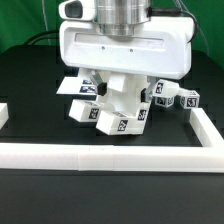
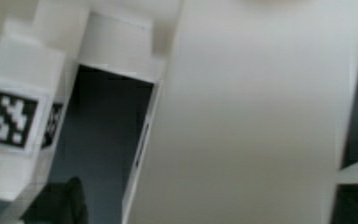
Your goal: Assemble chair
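Note:
The chair parts (image 1: 112,108) form a cluster of white tagged blocks and panels in the middle of the black table. My gripper (image 1: 118,86) reaches down into the cluster, and its white hand hides the tops of some parts, but my fingertips show. In the wrist view a wide white panel (image 2: 247,120) fills most of the picture, very close and blurred. It lies between my fingers (image 2: 60,200), with a dark gap left beside one of them. A tagged chair part (image 2: 16,115) stands next to the panel. My gripper (image 2: 211,208) looks open around the panel.
The long white border rail (image 1: 110,155) runs along the front and turns back at the exterior view's right (image 1: 206,125). Small tagged white pieces (image 1: 180,98) lie at the right of the cluster. A white piece (image 1: 4,114) shows at the left edge.

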